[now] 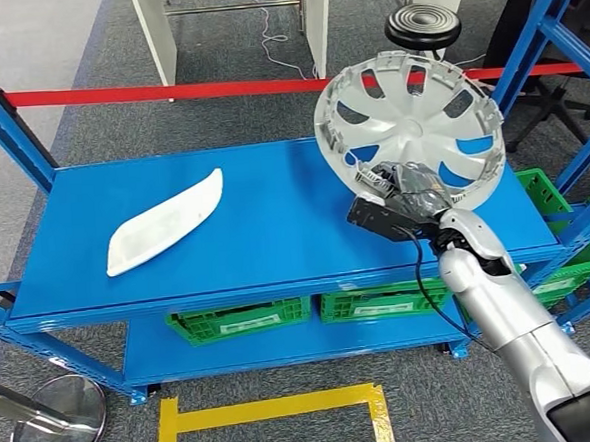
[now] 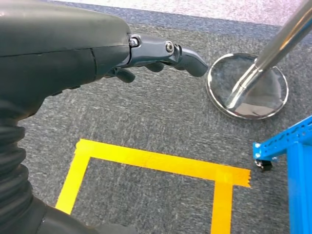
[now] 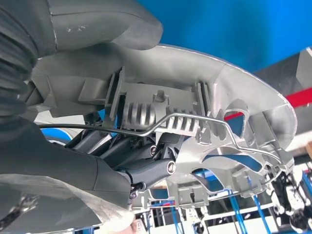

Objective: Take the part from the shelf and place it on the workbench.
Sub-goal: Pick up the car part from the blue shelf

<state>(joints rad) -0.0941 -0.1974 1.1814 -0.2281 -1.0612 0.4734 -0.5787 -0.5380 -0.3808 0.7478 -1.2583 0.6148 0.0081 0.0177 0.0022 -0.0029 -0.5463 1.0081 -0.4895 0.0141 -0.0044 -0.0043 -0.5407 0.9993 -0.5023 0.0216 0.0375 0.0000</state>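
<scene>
Your right hand [image 1: 405,186] grips the silver hubcap [image 1: 410,132] by its lower rim, holding it tilted above the blue shelf [image 1: 291,211] at about two o'clock in your head view; its fingers [image 3: 147,168] curl behind the rim. A white curved panel [image 1: 164,222] lies at nine o'clock. Your left hand [image 2: 162,56] hangs empty, fingers loosely extended, over yellow floor tape [image 2: 154,163].

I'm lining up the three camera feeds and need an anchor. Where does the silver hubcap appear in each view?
Head view: hubcap at upper right, tilted up over the blue shelf, gripped at its lower rim by the right hand.
Left wrist view: not in it.
Right wrist view: its ribbed inner side spans the picture, close behind the hand.
Shared landmark: the blue shelf, whose corner shows in the left wrist view.
</scene>
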